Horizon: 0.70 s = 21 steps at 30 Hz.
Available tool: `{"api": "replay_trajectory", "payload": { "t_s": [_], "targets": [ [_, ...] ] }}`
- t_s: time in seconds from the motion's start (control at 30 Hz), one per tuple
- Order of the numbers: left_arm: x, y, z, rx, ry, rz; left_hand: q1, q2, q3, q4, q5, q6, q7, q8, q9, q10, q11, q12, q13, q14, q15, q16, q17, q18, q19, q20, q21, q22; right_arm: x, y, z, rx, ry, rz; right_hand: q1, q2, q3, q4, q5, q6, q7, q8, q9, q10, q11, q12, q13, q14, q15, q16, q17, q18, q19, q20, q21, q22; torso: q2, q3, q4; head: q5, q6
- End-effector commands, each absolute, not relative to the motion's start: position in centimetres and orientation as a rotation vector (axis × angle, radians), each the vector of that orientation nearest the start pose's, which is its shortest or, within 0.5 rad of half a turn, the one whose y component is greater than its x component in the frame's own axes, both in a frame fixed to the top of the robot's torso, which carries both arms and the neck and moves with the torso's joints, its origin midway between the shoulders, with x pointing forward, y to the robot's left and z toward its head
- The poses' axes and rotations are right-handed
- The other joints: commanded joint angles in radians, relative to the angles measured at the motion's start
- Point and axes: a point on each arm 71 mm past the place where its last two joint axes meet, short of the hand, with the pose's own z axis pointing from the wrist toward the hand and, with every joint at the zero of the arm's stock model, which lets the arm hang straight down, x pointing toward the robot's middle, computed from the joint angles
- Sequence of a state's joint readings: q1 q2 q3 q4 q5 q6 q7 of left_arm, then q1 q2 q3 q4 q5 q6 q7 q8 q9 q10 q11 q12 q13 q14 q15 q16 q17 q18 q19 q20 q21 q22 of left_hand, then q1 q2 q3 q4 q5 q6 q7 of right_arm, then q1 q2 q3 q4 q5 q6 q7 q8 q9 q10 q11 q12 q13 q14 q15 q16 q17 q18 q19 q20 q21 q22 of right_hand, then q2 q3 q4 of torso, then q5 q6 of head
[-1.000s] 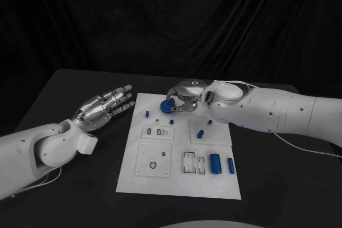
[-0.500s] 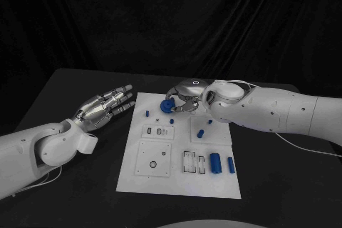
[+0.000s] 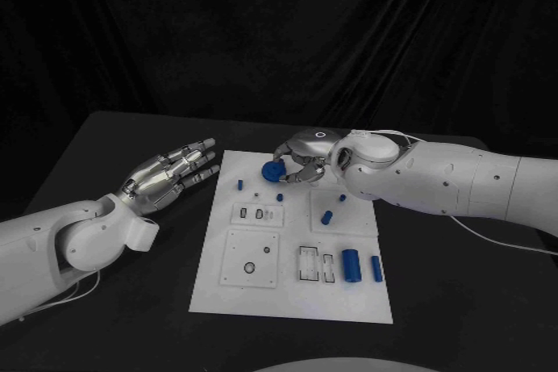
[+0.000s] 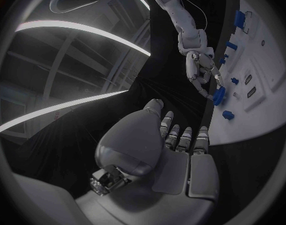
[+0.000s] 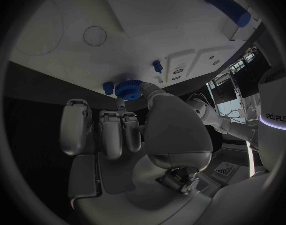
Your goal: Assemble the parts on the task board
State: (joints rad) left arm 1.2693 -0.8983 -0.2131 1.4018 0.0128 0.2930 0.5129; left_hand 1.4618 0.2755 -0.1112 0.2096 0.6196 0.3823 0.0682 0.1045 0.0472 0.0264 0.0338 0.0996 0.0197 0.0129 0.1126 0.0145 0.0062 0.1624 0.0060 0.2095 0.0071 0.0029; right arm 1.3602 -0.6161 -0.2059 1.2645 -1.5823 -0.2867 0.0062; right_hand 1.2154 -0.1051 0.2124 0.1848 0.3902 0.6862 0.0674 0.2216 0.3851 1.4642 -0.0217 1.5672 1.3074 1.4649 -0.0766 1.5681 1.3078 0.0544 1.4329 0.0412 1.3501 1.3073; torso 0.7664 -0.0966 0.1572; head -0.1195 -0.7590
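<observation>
Black table (image 3: 139, 323) carries the white board (image 3: 291, 295); the right hand (image 3: 305, 158) pinches a blue gear (image 3: 272, 171) above its far end, while the left hand (image 3: 168, 174) hovers alongside, fingers straight and slightly spread.

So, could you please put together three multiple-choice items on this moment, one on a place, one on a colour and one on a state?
1. Where is the right hand?
A. over the far end of the task board
B. off the table's near edge
C. resting beside the left hand

2. What colour is the gear-like part that the right hand holds?
A. red
B. blue
C. yellow

3. What is the state of the left hand?
A. gripping a cylinder
B. pressing on the board
C. holding nothing, fingers extended

Answers:
1 A: in the head view the hand sits at the board's far edge.
2 B: the toothed disc at its fingertips is blue in the right wrist view.
3 C: it lies left of the board, off it, with nothing in it.
</observation>
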Motion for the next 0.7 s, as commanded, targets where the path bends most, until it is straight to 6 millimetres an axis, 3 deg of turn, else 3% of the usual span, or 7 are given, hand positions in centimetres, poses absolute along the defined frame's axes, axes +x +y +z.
{"api": "replay_trajectory", "payload": {
  "t_s": [0.03, 0.43, 0.7],
  "targets": [
    [48.06, 24.79, -19.90, -0.962, 1.609, -1.983, 0.008, 0.002, 0.006, 0.002, 0.007, -0.008, 0.002, 0.004, 0.000, 0.002, 0.006, -0.006, 0.000, -0.003, -0.002, -0.005, -0.001, 0.009, -0.002, 0.001, -0.004, -0.001, 53.30, -15.47, -17.53, -0.500, 1.623, 0.531, -0.001, 0.010, -0.006, 0.002, 0.002, 0.012, 0.000, 0.004, -0.002, 0.107, 0.006, 0.004, 0.263, 0.106, 0.007, 0.003, 0.263, 0.005, -0.008, 0.002, -0.006, 0.152, 0.000, -0.0001, -0.0004, 0.001, 0.000],
    [48.08, 24.87, -19.98, -0.965, 1.612, -1.978, 0.008, 0.003, 0.009, 0.001, 0.007, -0.008, 0.003, 0.004, 0.000, 0.002, 0.007, -0.006, 0.000, -0.003, -0.002, -0.005, -0.001, 0.009, -0.002, 0.001, -0.004, 0.000, 53.14, -15.76, -17.47, -0.499, 1.615, 0.538, -0.001, 0.012, -0.007, 0.002, 0.003, 0.019, -0.002, 0.005, -0.004, 0.107, 0.005, 0.004, 0.263, 0.106, 0.007, 0.003, 0.263, 0.006, -0.010, 0.002, -0.010, 0.151, 0.000, -0.0001, 0.0003, 0.001, -0.001],
    [48.08, 24.94, -20.03, -0.967, 1.613, -1.976, 0.008, 0.004, 0.012, 0.000, 0.008, -0.009, 0.003, 0.004, 0.000, 0.002, 0.007, -0.007, 0.000, -0.004, -0.002, -0.005, -0.001, 0.009, -0.002, 0.001, -0.004, -0.001, 52.80, -15.63, -17.42, -0.507, 1.606, 0.556, 0.010, 0.014, -0.003, -0.008, 0.009, 0.022, -0.014, 0.001, -0.010, 0.107, -0.002, 0.004, 0.263, 0.106, 0.003, 0.003, 0.263, 0.007, -0.010, 0.001, -0.012, 0.151, 0.000, -0.0002, 0.0000, 0.000, -0.002]
  ]
}}
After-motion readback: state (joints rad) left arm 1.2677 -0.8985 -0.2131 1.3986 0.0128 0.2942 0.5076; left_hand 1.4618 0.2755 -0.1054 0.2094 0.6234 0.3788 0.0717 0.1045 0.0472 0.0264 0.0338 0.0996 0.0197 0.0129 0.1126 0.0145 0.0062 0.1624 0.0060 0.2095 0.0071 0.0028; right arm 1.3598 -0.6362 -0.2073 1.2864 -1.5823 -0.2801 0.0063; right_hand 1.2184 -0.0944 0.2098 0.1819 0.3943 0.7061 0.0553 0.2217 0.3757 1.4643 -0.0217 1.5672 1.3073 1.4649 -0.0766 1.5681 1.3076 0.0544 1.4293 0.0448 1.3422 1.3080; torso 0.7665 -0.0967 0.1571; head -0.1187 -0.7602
